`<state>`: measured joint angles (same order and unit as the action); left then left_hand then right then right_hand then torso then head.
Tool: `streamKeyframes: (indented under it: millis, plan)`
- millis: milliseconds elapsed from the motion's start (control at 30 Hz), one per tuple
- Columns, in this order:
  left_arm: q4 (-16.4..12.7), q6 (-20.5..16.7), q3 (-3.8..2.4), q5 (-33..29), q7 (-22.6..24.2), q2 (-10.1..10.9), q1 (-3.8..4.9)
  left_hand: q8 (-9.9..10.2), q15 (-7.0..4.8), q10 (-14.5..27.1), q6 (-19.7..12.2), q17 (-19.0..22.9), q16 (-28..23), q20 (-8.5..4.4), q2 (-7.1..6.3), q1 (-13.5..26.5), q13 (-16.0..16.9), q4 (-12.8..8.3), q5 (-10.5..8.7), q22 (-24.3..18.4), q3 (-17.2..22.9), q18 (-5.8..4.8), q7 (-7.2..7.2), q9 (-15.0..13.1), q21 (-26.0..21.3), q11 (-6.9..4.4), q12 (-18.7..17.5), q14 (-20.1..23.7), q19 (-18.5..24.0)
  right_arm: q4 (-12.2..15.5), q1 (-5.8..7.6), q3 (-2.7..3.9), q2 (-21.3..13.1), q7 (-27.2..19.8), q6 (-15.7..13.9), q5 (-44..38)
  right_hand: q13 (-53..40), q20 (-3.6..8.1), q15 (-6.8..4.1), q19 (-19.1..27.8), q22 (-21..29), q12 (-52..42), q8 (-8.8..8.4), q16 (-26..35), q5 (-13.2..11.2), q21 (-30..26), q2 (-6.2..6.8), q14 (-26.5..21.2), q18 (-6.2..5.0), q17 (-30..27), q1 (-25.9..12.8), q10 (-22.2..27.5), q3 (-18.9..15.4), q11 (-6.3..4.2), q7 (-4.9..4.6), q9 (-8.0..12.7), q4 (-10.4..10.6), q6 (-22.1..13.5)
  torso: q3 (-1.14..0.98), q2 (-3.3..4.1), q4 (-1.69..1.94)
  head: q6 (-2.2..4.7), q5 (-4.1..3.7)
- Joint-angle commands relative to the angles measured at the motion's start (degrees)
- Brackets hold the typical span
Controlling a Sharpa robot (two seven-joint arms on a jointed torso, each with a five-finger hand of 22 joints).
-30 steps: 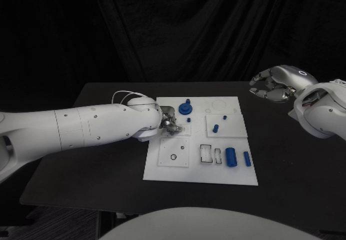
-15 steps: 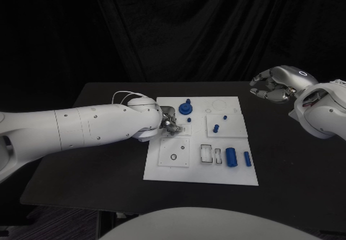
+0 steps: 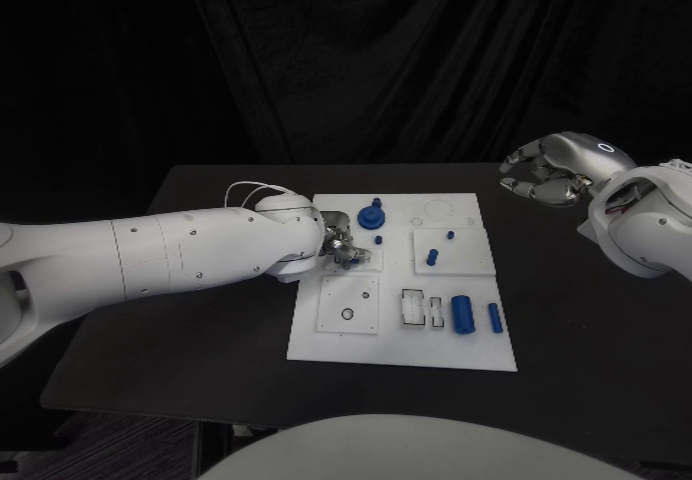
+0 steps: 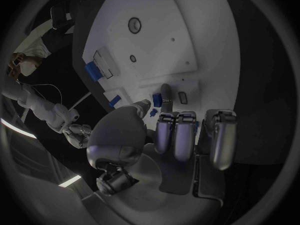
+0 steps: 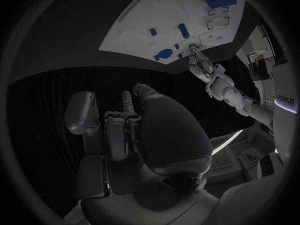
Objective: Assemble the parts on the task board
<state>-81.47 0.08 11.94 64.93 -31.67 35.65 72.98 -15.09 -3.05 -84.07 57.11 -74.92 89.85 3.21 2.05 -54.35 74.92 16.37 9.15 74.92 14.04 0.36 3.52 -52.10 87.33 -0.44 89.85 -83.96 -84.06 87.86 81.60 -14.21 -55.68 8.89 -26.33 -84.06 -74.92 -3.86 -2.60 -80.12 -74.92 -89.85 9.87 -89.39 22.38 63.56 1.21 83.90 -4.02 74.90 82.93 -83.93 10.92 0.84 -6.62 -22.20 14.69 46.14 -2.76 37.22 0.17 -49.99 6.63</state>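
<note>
Item: white task board (image 3: 404, 345), flat rectangular plate, mid black surface (image 3: 173, 350). Near edge: large blue cylinder (image 3: 462, 313) lying beside a slimmer blue rod (image 3: 495, 317), next to rectangular slots. Middle: short blue peg (image 3: 431, 258) on a raised square tile. Far side: round blue knobbed part (image 3: 372, 215).

Left robot hand (image 3: 338, 247): silver, at the board's left edge. Left wrist view adds that a small blue part (image 4: 157, 100) sits between thumb and one extended fingertip; other fingers curled.

Right robot hand (image 3: 548, 168): raised beyond the board's far right corner, well apart from the parts, fingers curled in, nothing held.
</note>
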Motion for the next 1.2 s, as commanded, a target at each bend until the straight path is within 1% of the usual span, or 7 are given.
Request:
streamKeyframes:
  millis: [33,600,667,767,967,1133,1200]
  plan:
    - [0.1,-0.4,0.15,-0.3,-0.6,-0.1,-0.43,1.0,0.55,-5.9,-0.8,-15.1,0.1,0.63,0.39,1.1,15.1,0.2,-0.51,11.7,-1.2,0.89,0.48,0.4,-0.3,0.62,0.2,-6.0,-2.0,0.0,-0.14,0.05,0.0,1.2,0.5,-0.2,-15.1,-0.01,0.18,0.4,-8.1,-0.1,-0.37,0.3,0.2,-0.3,0.11,5.8,-1.19,14.6,0.5,-6.1,0.4,0.34,0.0,0.1,0.1,-0.5,0.0,0.01,-0.02,-0.01,-0.03]
    - [0.6,-0.5,0.15,-0.3,-0.9,0.0,-1.06,1.3,0.75,-5.9,-0.8,-15.1,0.1,0.88,1.47,1.4,15.1,0.1,0.68,11.7,-2.2,0.93,0.59,-0.3,-0.4,0.79,0.2,-6.0,-1.9,0.0,-0.29,0.05,0.0,1.4,0.9,-0.2,-15.1,-0.02,0.2,0.5,-8.0,-0.1,-0.5,0.4,0.2,-0.6,0.23,5.8,-1.23,14.5,0.4,-6.1,0.4,0.36,-0.02,0.1,0.1,-0.7,0.03,0.0,0.03,-0.01,0.23]
    - [0.7,-0.6,0.15,-0.3,-0.8,0.0,-1.09,0.5,0.86,-5.9,-2.0,-15.1,0.1,1.02,1.92,1.2,15.1,0.1,0.83,11.7,-3.1,0.94,0.72,-2.4,-0.5,0.9,0.2,-6.0,-1.9,0.0,-0.29,0.05,0.0,1.4,0.9,-0.2,-15.1,-0.02,0.2,0.5,-8.0,-0.1,-0.5,0.4,0.2,-0.6,0.23,5.8,-1.23,14.5,0.4,-6.1,0.4,0.36,-0.02,0.1,0.1,-0.7,0.01,0.01,0.01,-0.01,0.27]
    - [0.7,-1.0,0.15,-0.3,-0.4,0.0,-1.13,-0.3,0.92,-5.9,-2.7,-15.1,0.1,1.1,2.65,1.6,15.1,0.3,0.72,11.8,-4.1,0.92,0.75,-4.4,-0.5,0.96,0.2,-6.0,-2.0,0.0,-0.31,0.05,0.0,1.4,0.9,-0.2,-15.1,-0.02,0.2,0.5,-8.0,-0.1,-0.54,0.3,0.2,-0.6,0.25,5.8,-1.23,14.6,0.4,-6.1,0.5,0.36,-0.02,0.2,0.1,-0.7,0.02,0.02,0.03,-0.01,0.22]
    - [0.8,-1.9,0.15,-0.3,0.8,0.0,-1.2,-1.1,0.94,-5.9,-3.3,-15.1,0.1,1.13,3.58,2.0,15.1,0.3,0.92,11.8,-4.7,0.93,0.74,-6.1,-0.5,0.96,0.2,-6.0,-2.0,0.0,-0.32,0.05,0.0,1.4,0.9,-0.2,-15.1,-0.02,0.2,0.5,-8.0,-0.1,-0.54,0.3,0.2,-0.6,0.25,5.8,-1.23,14.6,0.4,-6.1,0.5,0.36,-0.02,0.2,0.1,-0.7,0.03,0.02,0.04,-0.01,0.2]
    - [0.7,-2.6,0.15,-0.3,1.6,0.2,-1.24,-2.0,0.9,-5.9,-4.6,-15.1,0.1,1.11,2.93,-1.1,15.1,-0.5,3.96,11.9,-5.2,0.94,0.67,-8.9,-0.6,0.91,0.2,-6.0,-2.0,0.0,-0.33,0.05,0.0,1.4,0.9,-0.2,-15.1,-0.02,0.2,0.5,-8.0,-0.1,-0.54,0.3,0.2,-0.6,0.25,5.8,-1.23,14.6,0.4,-6.1,0.5,0.36,-0.02,0.2,0.1,-0.7,0.0,0.01,0.02,-0.01,0.2]
    - [0.6,-2.7,0.15,-0.3,1.8,0.3,-1.25,-2.0,0.9,-5.9,-4.8,-15.1,0.1,1.11,2.69,-1.8,15.1,-0.6,4.52,11.9,-5.3,0.95,0.67,-9.3,-0.7,0.91,0.2,-6.0,-2.0,0.0,-0.33,0.05,-0.1,1.5,0.9,-0.2,-15.1,-0.02,0.2,0.5,-8.0,-0.1,-0.54,0.3,0.2,-0.6,0.25,5.8,-1.23,14.6,0.4,-6.1,0.5,0.36,-0.02,0.2,0.1,-0.7,0.0,0.0,0.01,-0.01,0.23]
